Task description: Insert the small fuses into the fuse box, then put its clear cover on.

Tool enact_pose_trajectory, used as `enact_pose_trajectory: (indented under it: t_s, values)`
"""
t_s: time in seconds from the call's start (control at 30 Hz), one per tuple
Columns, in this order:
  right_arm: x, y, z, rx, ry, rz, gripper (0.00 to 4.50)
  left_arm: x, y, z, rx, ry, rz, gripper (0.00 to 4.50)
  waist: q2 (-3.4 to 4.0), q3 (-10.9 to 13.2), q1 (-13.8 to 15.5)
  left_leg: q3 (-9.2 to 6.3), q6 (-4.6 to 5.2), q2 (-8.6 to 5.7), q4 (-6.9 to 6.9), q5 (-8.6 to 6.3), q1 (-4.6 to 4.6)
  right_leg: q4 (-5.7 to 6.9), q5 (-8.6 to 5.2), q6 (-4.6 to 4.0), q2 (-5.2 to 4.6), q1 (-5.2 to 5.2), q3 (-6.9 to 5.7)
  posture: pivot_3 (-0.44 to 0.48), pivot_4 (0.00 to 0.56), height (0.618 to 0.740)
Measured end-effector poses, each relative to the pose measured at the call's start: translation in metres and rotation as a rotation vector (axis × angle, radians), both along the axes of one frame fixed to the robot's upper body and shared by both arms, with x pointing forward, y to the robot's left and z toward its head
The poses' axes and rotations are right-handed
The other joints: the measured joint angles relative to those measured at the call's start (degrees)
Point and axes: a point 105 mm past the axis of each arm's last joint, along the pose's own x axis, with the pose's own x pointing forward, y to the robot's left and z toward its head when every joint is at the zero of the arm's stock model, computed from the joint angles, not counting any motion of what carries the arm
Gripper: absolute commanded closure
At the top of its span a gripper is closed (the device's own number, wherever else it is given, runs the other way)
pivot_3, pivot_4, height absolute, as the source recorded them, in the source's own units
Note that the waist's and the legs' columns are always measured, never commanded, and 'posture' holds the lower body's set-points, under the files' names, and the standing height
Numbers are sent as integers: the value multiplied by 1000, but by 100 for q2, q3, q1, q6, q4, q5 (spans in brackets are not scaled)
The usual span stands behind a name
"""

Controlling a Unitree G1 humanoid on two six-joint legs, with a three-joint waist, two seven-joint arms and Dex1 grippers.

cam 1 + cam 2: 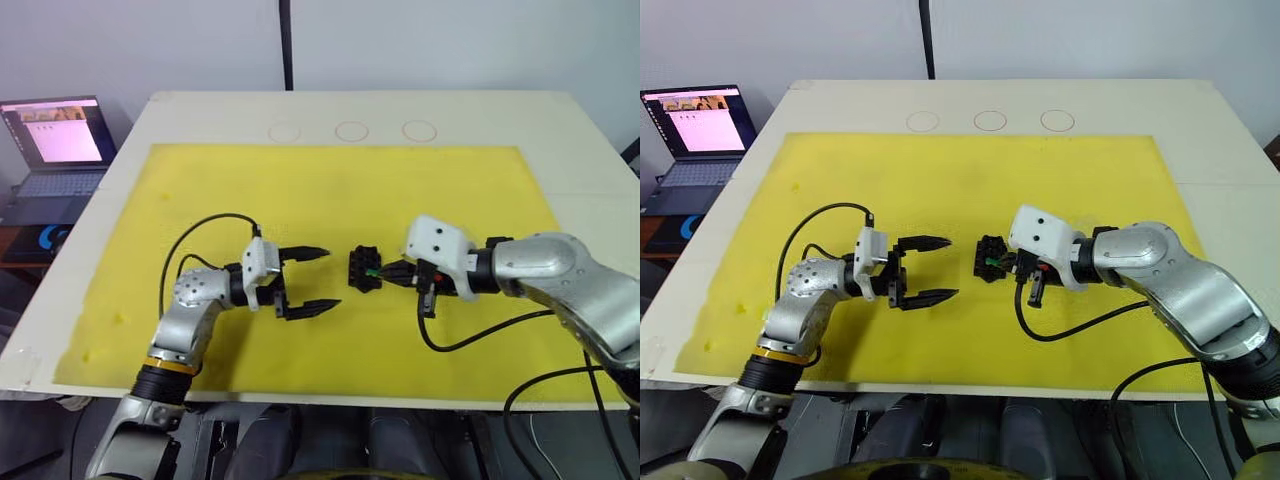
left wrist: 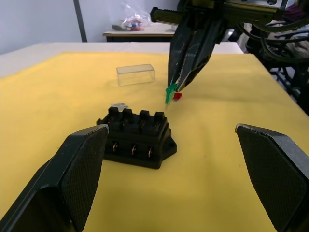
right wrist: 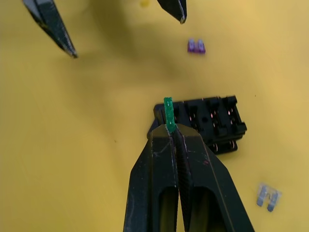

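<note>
The black fuse box [image 1: 364, 268] lies on the yellow mat between my two grippers. My right gripper [image 1: 385, 272] is shut on the green fuse [image 3: 168, 112], which hangs just above one end of the fuse box [image 3: 207, 123]. A red fuse [image 2: 177, 96] lies on the mat beyond the box. A purple fuse [image 3: 196, 46] and a grey fuse [image 3: 268, 196] lie loose on either side of it. The clear cover [image 2: 135, 74] rests on the mat farther off. My left gripper [image 1: 331, 278] stands open, a short way to the left of the box, with nothing between its fingers.
The yellow mat [image 1: 330, 190] covers most of the white table [image 1: 560, 120]. Three drawn circles [image 1: 352, 131] mark the table's far side. A laptop [image 1: 60, 140] sits off the table at the far left. Cables trail from both wrists.
</note>
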Motion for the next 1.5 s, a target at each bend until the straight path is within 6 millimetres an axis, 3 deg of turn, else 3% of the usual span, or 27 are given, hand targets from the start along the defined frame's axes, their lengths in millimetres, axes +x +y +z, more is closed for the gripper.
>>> enact_pose_trajectory:
  t_s: [0.33, 1.5]
  values:
    - [8, 1, 0, -5, 0, 20, 4500, 4, -8, -10, 37, -25, 50, 33, 0, 0, 2, 2, 1, 1, 1, 0, 0, 0, 1, -1, 0, 0, 0, 0, 150, 740]
    - [12, 4, -10, -49, 21, 42, 4500, 4, -13, -13, 36, -9, 62, 33, 1, 0, 1, 3, -5, 0, 2, 3, 0, 1, 2, -2, 0, 0, 0, 0, 150, 740]
